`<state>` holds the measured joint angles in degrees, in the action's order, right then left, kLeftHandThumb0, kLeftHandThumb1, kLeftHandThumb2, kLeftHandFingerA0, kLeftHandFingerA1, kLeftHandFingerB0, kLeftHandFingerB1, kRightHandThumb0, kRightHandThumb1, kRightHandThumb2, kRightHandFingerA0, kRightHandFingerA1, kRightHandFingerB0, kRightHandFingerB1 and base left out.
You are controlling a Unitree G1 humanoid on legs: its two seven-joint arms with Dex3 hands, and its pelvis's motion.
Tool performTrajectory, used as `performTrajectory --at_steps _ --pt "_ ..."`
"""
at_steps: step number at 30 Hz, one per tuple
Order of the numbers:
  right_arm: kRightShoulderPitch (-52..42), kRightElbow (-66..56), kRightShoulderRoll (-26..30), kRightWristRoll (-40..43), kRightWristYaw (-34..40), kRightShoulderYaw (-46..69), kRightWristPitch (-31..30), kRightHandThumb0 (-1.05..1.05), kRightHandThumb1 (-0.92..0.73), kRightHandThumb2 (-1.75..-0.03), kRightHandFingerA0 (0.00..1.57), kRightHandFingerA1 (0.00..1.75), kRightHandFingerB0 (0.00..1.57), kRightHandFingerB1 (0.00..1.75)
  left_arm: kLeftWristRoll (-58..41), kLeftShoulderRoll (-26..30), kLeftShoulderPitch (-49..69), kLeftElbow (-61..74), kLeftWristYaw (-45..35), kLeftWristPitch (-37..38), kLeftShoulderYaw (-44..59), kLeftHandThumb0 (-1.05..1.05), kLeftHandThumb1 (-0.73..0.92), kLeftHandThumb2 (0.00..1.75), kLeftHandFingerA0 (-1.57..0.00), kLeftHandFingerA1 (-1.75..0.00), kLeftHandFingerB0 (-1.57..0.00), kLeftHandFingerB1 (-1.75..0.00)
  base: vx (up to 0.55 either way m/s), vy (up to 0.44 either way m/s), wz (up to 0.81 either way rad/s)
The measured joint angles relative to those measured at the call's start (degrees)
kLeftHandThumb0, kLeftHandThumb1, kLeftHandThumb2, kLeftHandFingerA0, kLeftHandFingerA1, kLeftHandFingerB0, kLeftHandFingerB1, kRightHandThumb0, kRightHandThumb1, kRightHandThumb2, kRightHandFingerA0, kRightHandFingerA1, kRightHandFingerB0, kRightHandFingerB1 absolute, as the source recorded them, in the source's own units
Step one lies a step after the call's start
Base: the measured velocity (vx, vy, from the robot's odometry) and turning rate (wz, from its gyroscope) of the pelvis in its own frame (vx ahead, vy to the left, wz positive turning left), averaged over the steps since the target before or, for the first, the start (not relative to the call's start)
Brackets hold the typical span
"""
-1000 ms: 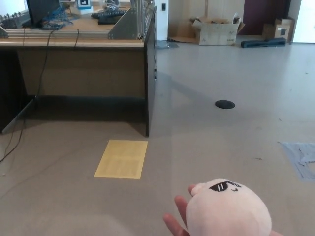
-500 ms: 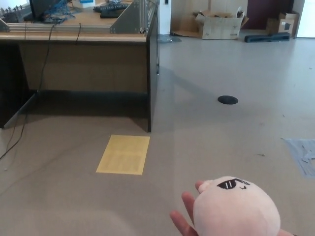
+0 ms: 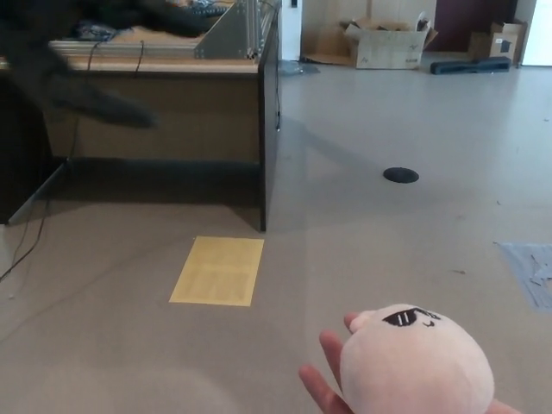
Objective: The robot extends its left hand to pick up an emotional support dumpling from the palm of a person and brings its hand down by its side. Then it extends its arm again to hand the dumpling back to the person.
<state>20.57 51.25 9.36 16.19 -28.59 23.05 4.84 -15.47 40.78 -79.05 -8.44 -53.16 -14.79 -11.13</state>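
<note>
A pale pink plush dumpling (image 3: 416,362) with a small black sunglasses face rests on a person's open palm (image 3: 323,385) at the bottom right of the head view. My left hand (image 3: 62,62) shows at the upper left as a dark motion-blurred shape, far from the dumpling and up to its left. Its fingers (image 3: 112,110) are spread apart and hold nothing. My right hand does not show.
A wooden desk (image 3: 155,67) with a metal frame and cables stands at the upper left. On the floor lie a yellow sheet (image 3: 217,271), a black round disc (image 3: 401,176) and a grey tape patch (image 3: 528,269). Cardboard boxes (image 3: 384,45) stand at the far wall.
My left hand has come into view at the upper left, blurred by its motion. The dumpling and the palm under it have barely shifted.
</note>
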Motion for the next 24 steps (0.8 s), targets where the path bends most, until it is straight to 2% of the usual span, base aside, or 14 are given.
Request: performTrajectory --at_steps 1,6,10,11,14,15,16,17,18,19,22,23,24 --pt "0.1 0.0 0.0 0.0 0.0 0.0 0.0 -0.51 -0.5 -0.56 0.64 0.46 0.29 0.31 0.3 -0.5 -0.8 0.4 -0.2 -0.2 -1.0 -0.16 0.22 0.8 -0.11 -0.51 -0.11 -0.49 0.0 0.0 0.0" --pt "0.3 0.2 0.0 0.0 -0.1 -0.3 0.3 -0.51 -0.51 -0.56 0.66 0.47 0.32 0.32 4.4 -6.9 -5.8 4.2 -2.6 -0.6 -10.4 -0.21 0.2 0.8 -0.11 -0.52 -0.11 -0.51 0.0 0.0 0.0" --pt "0.2 0.2 0.0 0.0 -0.1 -0.6 0.5 -0.52 -0.49 -0.56 0.66 0.47 0.33 0.32 7.1 -10.3 -6.2 5.2 -3.5 -0.6 -14.5 -0.21 0.19 0.8 -0.12 -0.53 -0.12 -0.52 0.0 0.0 0.0" --pt "0.2 0.2 0.0 0.0 0.0 -0.7 0.6 -0.51 -0.5 -0.56 0.66 0.47 0.33 0.32 7.8 -11.1 -6.3 5.6 -3.7 -0.7 -15.3 -0.23 0.24 0.81 -0.07 -0.51 -0.07 -0.5 0.0 0.0 0.0" --pt "0.2 0.2 0.0 0.0 0.0 -1.0 0.6 -0.5 -0.51 -0.56 0.68 0.46 0.35 0.33 9.3 -13.3 -6.7 6.1 -4.2 -0.8 -17.4 -0.24 0.23 0.81 -0.06 -0.51 -0.07 -0.5 0.0 0.0 0.0" --pt "0.2 0.2 0.0 0.0 0.0 -1.1 0.6 -0.51 -0.49 -0.56 0.58 0.44 0.36 0.33 10.0 -14.4 -6.8 6.2 -4.3 -0.8 -18.4 -0.43 0.41 0.52 -0.13 -0.33 -0.19 -0.32 0.0 0.0 0.0" --pt "0.2 0.2 0.0 0.0 0.0 -1.3 0.6 -0.51 -0.49 -0.56 0.58 0.44 0.36 0.33 10.6 -15.6 -6.8 6.4 -4.5 -0.8 -19.3 -0.43 0.41 0.52 -0.13 -0.33 -0.19 -0.32 0.0 0.0 0.0" --pt "0.2 0.2 0.0 0.0 0.1 -1.4 0.6 -0.51 -0.51 -0.56 0.54 0.44 0.31 0.31 11.1 -16.2 -6.9 6.5 -4.6 -0.8 -20.0 -0.27 0.21 0.8 -0.02 -0.5 -0.02 -0.48 0.0 0.0 0.0" --pt "0.2 0.2 0.0 -0.1 0.2 -1.6 0.6 -0.51 -0.51 -0.56 0.54 0.44 0.31 0.31 12.1 -17.1 -6.9 6.6 -4.8 -0.8 -21.1 -0.27 0.21 0.8 -0.02 -0.5 -0.02 -0.48 0.0 0.0 0.0" --pt "0.2 0.2 0.0 -0.1 0.2 -1.7 0.6 -0.5 -0.52 -0.56 0.57 0.44 0.29 0.3 12.4 -17.4 -6.9 6.7 -4.9 -0.8 -21.5 -0.42 0.38 0.51 -0.15 -0.31 -0.19 -0.32 0.0 0.0 0.0" --pt "0.4 0.2 0.1 -0.2 0.1 -2.5 0.9 -0.5 -0.52 -0.56 0.57 0.44 0.29 0.3 14.1 -19.0 -6.9 7.1 -5.1 -0.8 -23.0 -0.42 0.38 0.51 -0.15 -0.31 -0.19 -0.32 0.0 0.0 0.0" --pt "0.5 0.2 0.2 -0.4 0.1 -2.9 1.1 -0.46 -0.54 -0.56 0.52 0.43 0.26 0.29 14.9 -19.6 -6.9 7.5 -5.3 -0.8 -23.5 -0.28 0.18 0.78 -0.04 -0.53 0.0 -0.47 0.0 0.0 0.0" --pt "0.5 0.2 0.2 -0.4 0.1 -3.1 1.2 -0.46 -0.54 -0.56 0.52 0.43 0.26 0.29 15.2 -19.7 -6.9 7.6 -5.3 -0.8 -23.6 -0.28 0.18 0.78 -0.04 -0.53 0.0 -0.47 0.0 0.0 0.0"
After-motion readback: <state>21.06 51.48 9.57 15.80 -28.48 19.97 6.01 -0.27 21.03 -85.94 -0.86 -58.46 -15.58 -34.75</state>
